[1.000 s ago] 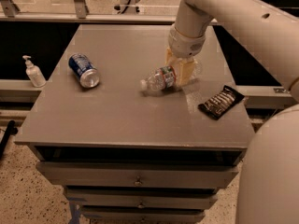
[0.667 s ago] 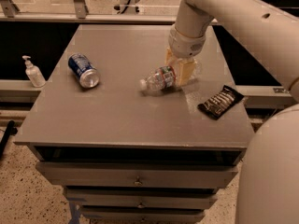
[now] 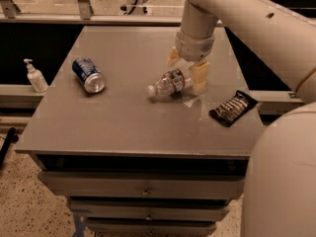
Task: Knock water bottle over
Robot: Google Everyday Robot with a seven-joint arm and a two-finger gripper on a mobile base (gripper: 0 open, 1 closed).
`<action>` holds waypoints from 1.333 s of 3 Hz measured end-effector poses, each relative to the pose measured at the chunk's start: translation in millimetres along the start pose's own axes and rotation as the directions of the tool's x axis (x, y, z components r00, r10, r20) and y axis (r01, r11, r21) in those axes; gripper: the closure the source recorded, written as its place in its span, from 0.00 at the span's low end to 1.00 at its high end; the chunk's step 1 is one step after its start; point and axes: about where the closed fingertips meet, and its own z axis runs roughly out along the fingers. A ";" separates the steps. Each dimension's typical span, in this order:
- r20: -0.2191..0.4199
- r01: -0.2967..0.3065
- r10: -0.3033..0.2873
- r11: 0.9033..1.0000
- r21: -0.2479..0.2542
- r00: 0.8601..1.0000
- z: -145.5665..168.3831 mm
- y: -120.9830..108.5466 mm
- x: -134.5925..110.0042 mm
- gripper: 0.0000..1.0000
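The water bottle (image 3: 169,83), clear with a white cap and a red-blue label band, lies on its side on the grey table (image 3: 123,122), cap pointing to the front left. My gripper (image 3: 186,68) hangs just above the bottle's base end, at the table's right middle. Its two pale fingers (image 3: 199,76) stand apart, one on each side of the bottle's base end. The fingers are open and do not clamp the bottle.
A blue soda can (image 3: 89,74) lies on its side at the table's left. A dark snack packet (image 3: 232,107) lies near the right edge. A small white pump bottle (image 3: 35,76) stands on a ledge left of the table. Drawers are below the tabletop.
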 end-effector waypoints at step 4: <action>0.213 -0.313 0.271 0.930 0.192 0.938 -32.8 -5.0 52.3 0.00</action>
